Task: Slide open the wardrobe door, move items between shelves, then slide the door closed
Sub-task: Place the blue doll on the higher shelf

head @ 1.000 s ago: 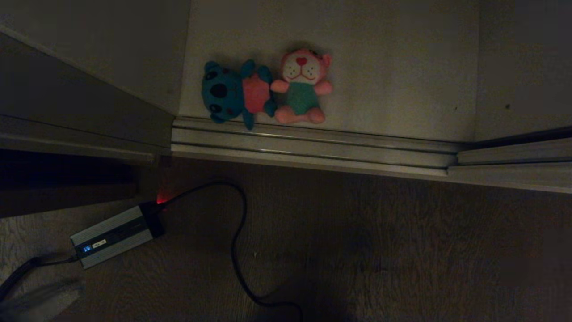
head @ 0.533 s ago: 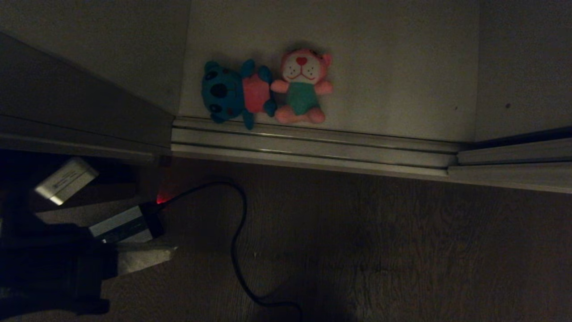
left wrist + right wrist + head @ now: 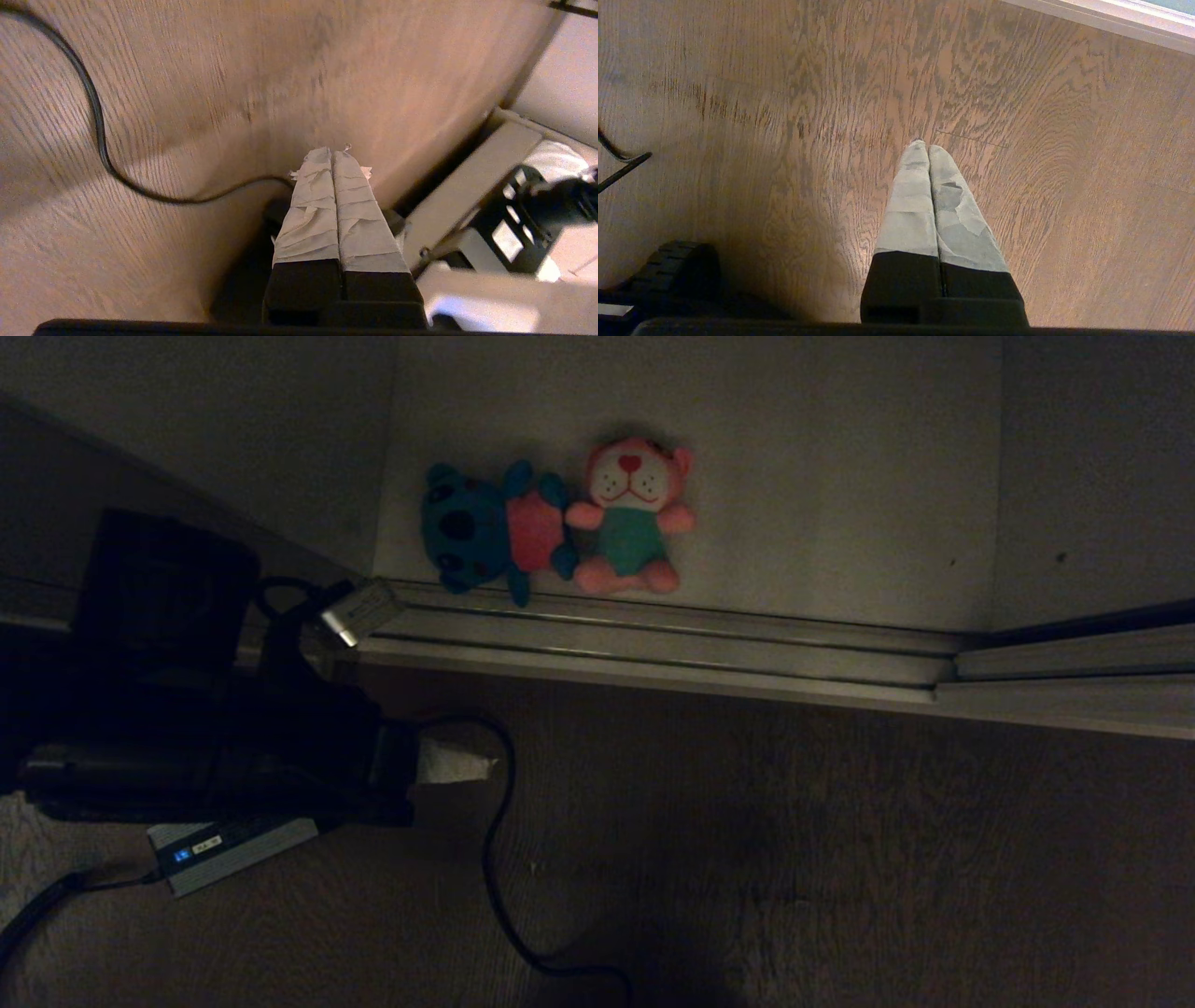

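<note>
Approach step: left pincer (image 3: 453,767) clenched empty over floor, teal toy (image 3: 485,527) and pink toy (image 3: 630,518) ahead beyond track; next, opening, reaching in.

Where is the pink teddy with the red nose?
In the head view, the pink plush toy sits on the off-white shelf, just behind the metal floor track, touching the teal-blue plush toy on its left.
</note>
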Controlling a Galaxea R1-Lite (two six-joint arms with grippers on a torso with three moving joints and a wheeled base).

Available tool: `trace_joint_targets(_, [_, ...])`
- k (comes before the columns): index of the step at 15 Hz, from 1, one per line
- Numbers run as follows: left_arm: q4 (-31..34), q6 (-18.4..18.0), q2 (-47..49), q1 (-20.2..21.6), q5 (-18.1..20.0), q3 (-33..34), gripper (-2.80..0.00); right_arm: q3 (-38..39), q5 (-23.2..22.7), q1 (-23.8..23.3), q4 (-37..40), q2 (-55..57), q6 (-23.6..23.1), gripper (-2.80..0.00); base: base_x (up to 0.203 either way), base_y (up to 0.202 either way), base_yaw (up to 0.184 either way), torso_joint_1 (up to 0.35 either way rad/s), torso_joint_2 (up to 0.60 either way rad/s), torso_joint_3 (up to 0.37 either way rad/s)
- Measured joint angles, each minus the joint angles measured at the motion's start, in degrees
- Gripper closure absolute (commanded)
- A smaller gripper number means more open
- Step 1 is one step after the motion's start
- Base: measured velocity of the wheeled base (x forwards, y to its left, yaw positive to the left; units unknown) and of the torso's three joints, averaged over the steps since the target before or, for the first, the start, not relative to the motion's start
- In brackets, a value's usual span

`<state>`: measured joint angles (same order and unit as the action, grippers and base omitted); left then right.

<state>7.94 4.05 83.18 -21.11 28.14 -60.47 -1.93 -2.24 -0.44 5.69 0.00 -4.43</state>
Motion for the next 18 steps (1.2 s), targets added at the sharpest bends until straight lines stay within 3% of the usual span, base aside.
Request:
trace_joint_targets(3, [-3.9,0.97,5.27,-0.65,-4.17,-2.92,0.0,0.0,-0.02,0.0,0.0,0.0,0.0,0.0,0.0,0.0,0.0,0.0,0.0,0.0])
trace_joint_targets(7, [-16.61,3.25,13.71,-2.2,-17.48,-8.53,0.0,0.0,-0.02,0.0,0.0,0.0,-0.01,0.0,0.0,0.0,0.0,0.0,0.0,0.0])
trace_joint_targets(12, [-18.43,9.42,20.54,-4.18,-28.76,-23.45,0.0,0.0,-0.02,0.0,-0.02,0.0,-0.01,0.0,0.0,0.0,0.0,0.0,0.0,0.0])
trace_joint_targets(15, [-20.63,9.82,25.1,-4.55,-33.45,-27.14,0.0,0.0,-0.02,0.0,0.0,0.0,0.0,0.0,0.0,0.0,0.0,0.0,0.0,0.0])
trace_joint_targets(17, [-22.9,9.35,28.06,-5.04,-38.66,-29.58,0.0,0.0,-0.02,0.0,-0.01,0.0,0.0,0.0,0.0,0.0,0.0,0.0,0.0,0.0])
trace_joint_targets(18, [-23.14,8.74,28.99,-5.27,-40.17,-30.23,-2.8,0.0,0.01,0.0,-0.02,0.0,-0.01,0.0,0.0,0.0,0.0,0.0,0.0,0.0])
